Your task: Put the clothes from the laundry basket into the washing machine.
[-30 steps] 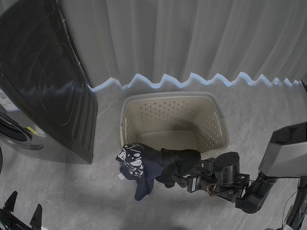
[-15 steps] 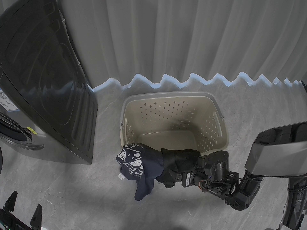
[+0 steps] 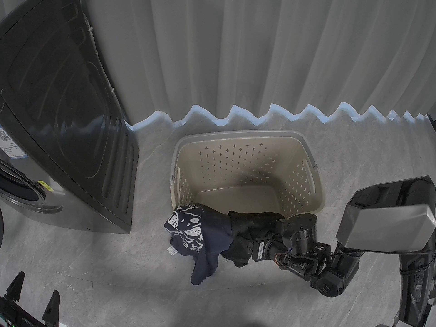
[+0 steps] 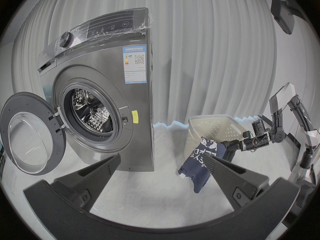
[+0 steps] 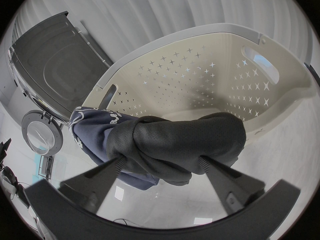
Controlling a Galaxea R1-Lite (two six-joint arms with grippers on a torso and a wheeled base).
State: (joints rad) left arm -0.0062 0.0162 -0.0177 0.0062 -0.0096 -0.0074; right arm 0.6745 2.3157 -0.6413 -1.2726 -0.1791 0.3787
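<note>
Washing machine (image 3: pixel 59 114) cut off (seemingly half).

Floor (image 3: pixel 136 260): grey, stone-look, pale veining, slight sheen. Washing machine (image 3: pixel 59 128) stands on it at the robot's left; a front-loader with its round door (image 4: pixel 28 132) swung wide open. Laundry basket (image 3: pixel 240 134), beige plastic pierced with star-shaped holes, sits on the floor to the machine's right, with a strip of bare floor between the two. Grey curtain (image 3: pixel 272 46) hangs behind both, its hem meeting the floor in a wavy line. Navy garment (image 3: pixel 200 237) hangs over the basket's near-left corner toward the floor; cannot tell whether its tip touches.
</note>
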